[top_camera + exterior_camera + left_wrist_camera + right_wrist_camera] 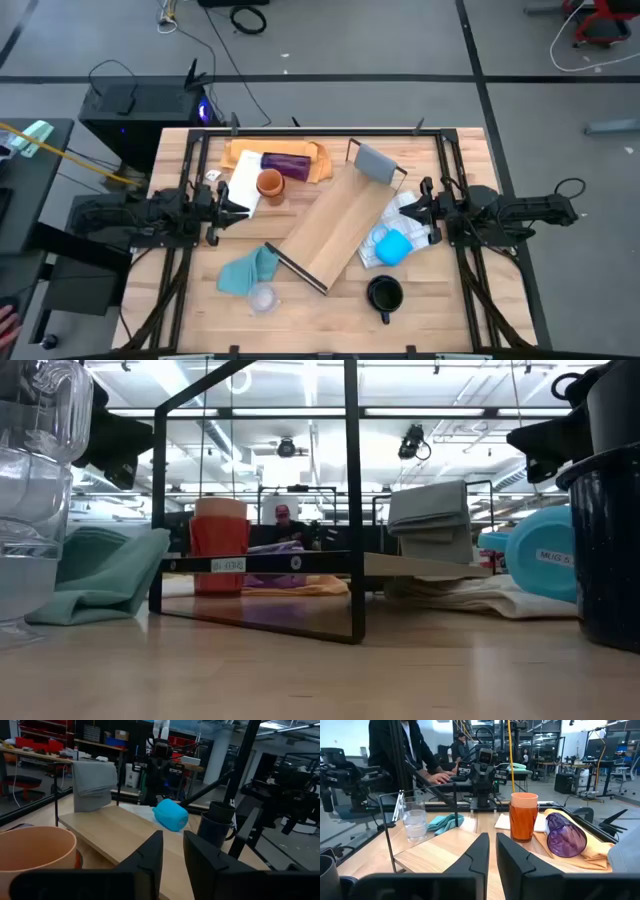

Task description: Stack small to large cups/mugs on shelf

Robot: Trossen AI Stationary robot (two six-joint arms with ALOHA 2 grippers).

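Observation:
The light-wood shelf lies slanted across the table's middle, a grey cloth hung over its far end frame. Left of it an orange cup stands upright, and a purple tumbler lies on its side on an orange sheet. A light blue mug lies on a white cloth at the right. A dark mug stands near the front edge, and a clear cup stands front left. My left gripper hovers beside the orange cup. My right gripper hovers by the white cloth. Both are slightly open and hold nothing.
A teal cloth lies bunched between the clear cup and the shelf's near end frame. A white cloth lies by the orange cup. In the right wrist view, a person works at a desk beyond the table.

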